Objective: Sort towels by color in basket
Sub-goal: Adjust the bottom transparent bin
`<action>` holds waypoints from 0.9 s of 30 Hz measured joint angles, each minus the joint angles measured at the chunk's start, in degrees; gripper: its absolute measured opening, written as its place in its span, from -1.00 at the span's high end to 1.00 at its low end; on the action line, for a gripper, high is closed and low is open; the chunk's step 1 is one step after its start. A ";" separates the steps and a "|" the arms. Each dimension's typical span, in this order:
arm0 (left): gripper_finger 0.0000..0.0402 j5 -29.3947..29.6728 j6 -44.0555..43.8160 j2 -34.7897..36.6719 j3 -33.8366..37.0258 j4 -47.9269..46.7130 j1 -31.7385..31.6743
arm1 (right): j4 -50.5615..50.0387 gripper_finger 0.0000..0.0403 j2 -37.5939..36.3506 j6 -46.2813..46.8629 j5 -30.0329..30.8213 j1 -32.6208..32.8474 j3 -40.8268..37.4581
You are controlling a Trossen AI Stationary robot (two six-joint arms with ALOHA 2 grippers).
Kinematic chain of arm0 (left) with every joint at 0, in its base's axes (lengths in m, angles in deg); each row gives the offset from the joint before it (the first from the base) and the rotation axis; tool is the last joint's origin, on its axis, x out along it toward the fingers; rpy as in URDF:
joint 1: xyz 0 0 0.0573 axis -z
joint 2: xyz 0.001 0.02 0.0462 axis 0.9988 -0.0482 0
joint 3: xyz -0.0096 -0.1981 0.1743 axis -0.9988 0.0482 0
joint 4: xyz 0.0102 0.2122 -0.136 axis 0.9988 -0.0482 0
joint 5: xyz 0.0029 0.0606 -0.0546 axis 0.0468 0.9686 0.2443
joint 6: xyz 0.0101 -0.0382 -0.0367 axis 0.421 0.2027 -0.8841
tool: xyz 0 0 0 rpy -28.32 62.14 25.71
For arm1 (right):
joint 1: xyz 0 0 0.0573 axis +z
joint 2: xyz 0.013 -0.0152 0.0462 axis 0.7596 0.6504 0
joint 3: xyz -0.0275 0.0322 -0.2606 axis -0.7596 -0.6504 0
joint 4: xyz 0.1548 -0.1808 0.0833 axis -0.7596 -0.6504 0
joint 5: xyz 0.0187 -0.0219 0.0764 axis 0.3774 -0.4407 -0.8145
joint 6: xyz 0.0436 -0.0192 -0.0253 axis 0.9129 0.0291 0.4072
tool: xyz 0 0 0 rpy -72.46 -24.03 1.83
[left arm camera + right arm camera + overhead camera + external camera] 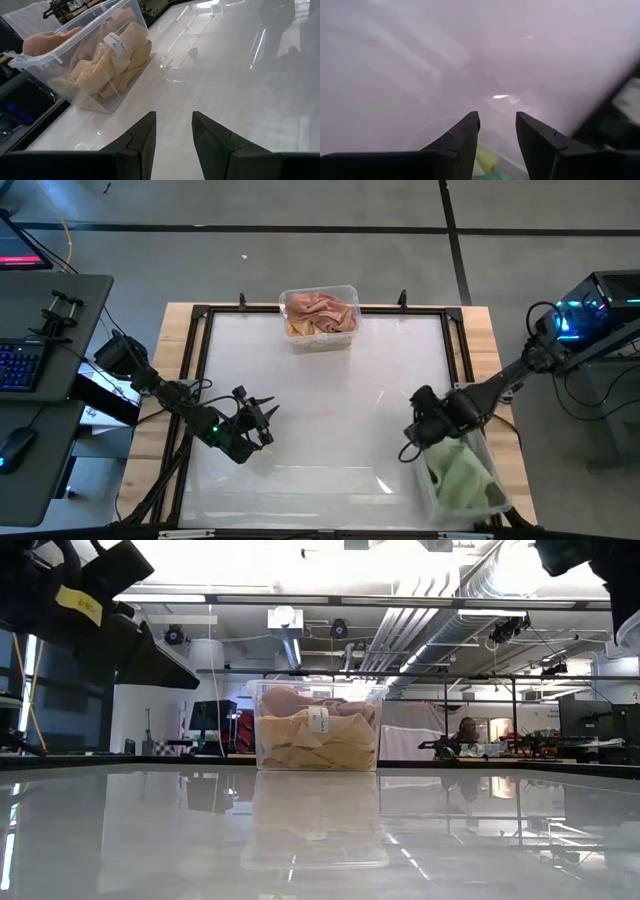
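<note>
A clear bin (320, 320) at the table's far edge holds mustard yellow towels (107, 67) with salmon pink cloth (318, 307) on top; the bin also shows in the low view (318, 726). A second clear bin (462, 477) at the near right holds light green towels (465, 480). My left gripper (262, 418) is open and empty over the table's near left, pointing toward the far bin. My right gripper (412, 442) is open and empty at the green bin's left rim; a bit of green (487, 160) shows below its fingers.
A black frame (200, 320) edges the glossy white table top (330, 400). A desk with a keyboard (20, 365) stands to the left, and equipment (600, 305) to the right. A person (466, 730) sits far behind the table.
</note>
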 joint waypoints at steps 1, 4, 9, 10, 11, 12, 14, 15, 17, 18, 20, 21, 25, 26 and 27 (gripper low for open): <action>0.43 -0.03 -0.20 0.00 0.00 0.02 0.00 | 1.84 0.34 0.00 -1.78 -0.83 -0.17 0.00; 0.43 -0.53 -0.35 0.00 0.00 0.44 0.00 | 5.57 0.34 0.00 -4.88 -3.06 0.03 0.00; 0.43 -0.75 -0.25 0.00 0.00 1.23 0.07 | 6.91 0.34 0.04 -3.50 -3.34 2.27 1.45; 0.43 -0.75 -0.24 0.00 0.00 1.23 0.07 | 6.90 0.34 0.04 -2.92 -2.61 2.88 2.01; 0.43 -0.75 -0.20 0.00 0.00 1.25 0.07 | 6.81 0.34 0.04 -2.54 -1.74 3.61 2.54; 0.43 -0.75 0.17 0.00 0.00 1.28 0.07 | 6.75 0.34 0.04 -2.32 -0.55 4.31 3.07; 0.43 -0.75 0.76 0.00 0.00 1.33 0.07 | 6.84 0.34 0.04 -1.21 2.38 5.55 4.21; 0.43 -0.73 1.31 0.00 0.00 1.54 0.07 | 6.91 0.34 0.04 -0.80 3.65 6.17 4.70; 0.43 -0.75 1.82 0.00 0.00 2.42 0.07 | 6.89 0.34 0.04 0.10 4.90 7.31 5.73; 0.43 -0.74 2.31 0.00 0.00 2.87 0.07 | 6.97 0.34 0.03 0.38 4.99 7.80 6.19; 0.43 -0.73 2.99 0.00 0.00 3.24 0.07 | 7.02 0.34 0.02 1.55 4.53 8.78 6.96; 0.43 -0.74 3.19 0.00 0.00 3.33 0.07 | 7.03 0.34 0.02 2.23 3.83 9.26 7.33; 0.43 -0.73 3.19 0.00 0.00 3.44 0.07 | 8.31 0.34 0.00 5.89 -1.14 11.32 8.44; 0.43 -0.73 3.19 0.00 0.00 3.46 0.07 | 8.51 0.34 0.00 6.86 -2.29 11.87 8.44; 0.43 -0.73 3.19 0.00 0.00 3.44 0.07 | 8.47 0.34 0.00 7.73 -2.97 12.29 8.44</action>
